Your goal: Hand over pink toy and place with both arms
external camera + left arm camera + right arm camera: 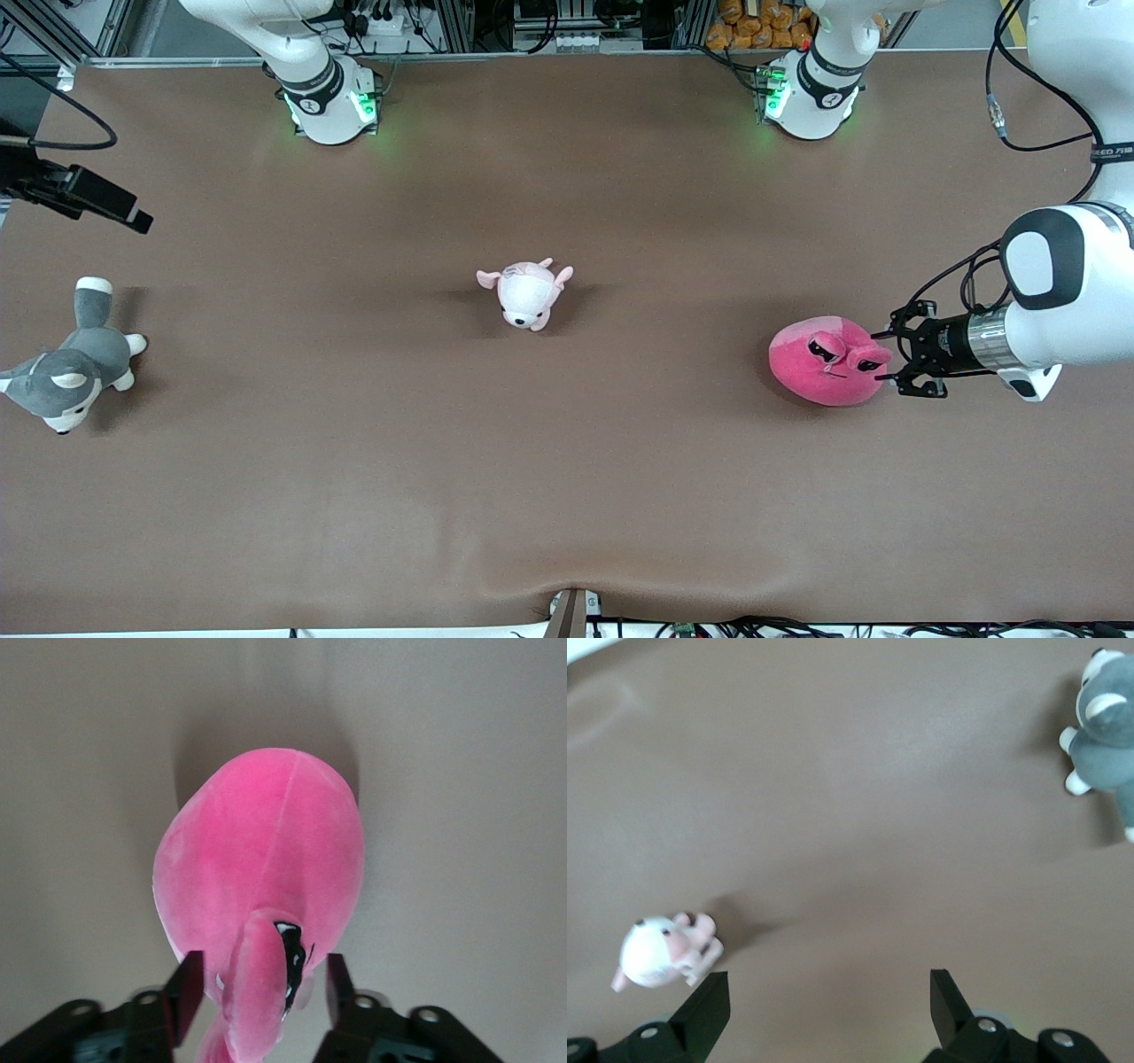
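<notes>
The pink toy (828, 361) is a hot-pink round plush with black angry eyes. It lies on the brown table toward the left arm's end. My left gripper (882, 357) is well above the table at the toy's side, open, with one finger on each side of a protruding ear. Small gaps show between the fingers and the ear. In the left wrist view the toy (257, 859) fills the middle, and the ear sits between the left gripper's (261, 981) fingers. My right gripper (828, 992) is open and empty, held high over the table. It shows at the left edge of the front view.
A pale pink-and-white puppy plush (527, 295) lies at the table's middle and shows in the right wrist view (660, 952). A grey-and-white husky plush (71, 368) lies at the right arm's end, also in the right wrist view (1107, 735). My right gripper overhangs that end.
</notes>
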Motion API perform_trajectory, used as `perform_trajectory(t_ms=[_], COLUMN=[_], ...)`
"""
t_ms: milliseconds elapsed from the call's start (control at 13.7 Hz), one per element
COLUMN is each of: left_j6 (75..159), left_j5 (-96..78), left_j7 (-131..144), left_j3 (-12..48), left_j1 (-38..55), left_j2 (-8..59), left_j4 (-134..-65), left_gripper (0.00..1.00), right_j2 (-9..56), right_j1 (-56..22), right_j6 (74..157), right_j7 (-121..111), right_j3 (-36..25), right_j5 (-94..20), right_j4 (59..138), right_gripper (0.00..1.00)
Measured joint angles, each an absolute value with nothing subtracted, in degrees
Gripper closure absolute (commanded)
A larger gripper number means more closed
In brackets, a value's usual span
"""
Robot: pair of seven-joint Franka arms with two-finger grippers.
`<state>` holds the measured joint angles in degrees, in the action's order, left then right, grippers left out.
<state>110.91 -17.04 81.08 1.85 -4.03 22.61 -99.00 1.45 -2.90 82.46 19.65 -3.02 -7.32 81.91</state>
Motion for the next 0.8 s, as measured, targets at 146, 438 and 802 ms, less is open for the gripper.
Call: perform_trajectory(t_ms=[146, 438, 802], left_j6=[111.0, 111.0, 111.4], left_j5=[-17.0, -17.0, -17.0], left_j7=[81.1, 81.2, 81.2], left_j3=[1.9, 1.9, 2.0], left_j1=[-4.0, -3.8, -2.5], left_j2=[22.6, 22.6, 22.6], left_j4=[-99.2, -99.3, -99.3], left_gripper=[0.58, 0.87, 1.00], right_j2=[2.0, 6.6, 13.3], right_j1=[-4.0, -6.6, -11.5], right_j6=[82.7, 83.2, 88.6], right_j7=[22.2, 22.6, 23.1], right_j3=[-2.9, -2.8, -2.7], right_j5=[-7.6, -7.6, -7.6], right_j4=[82.0, 82.2, 82.2], right_gripper=[0.00, 0.00, 0.00])
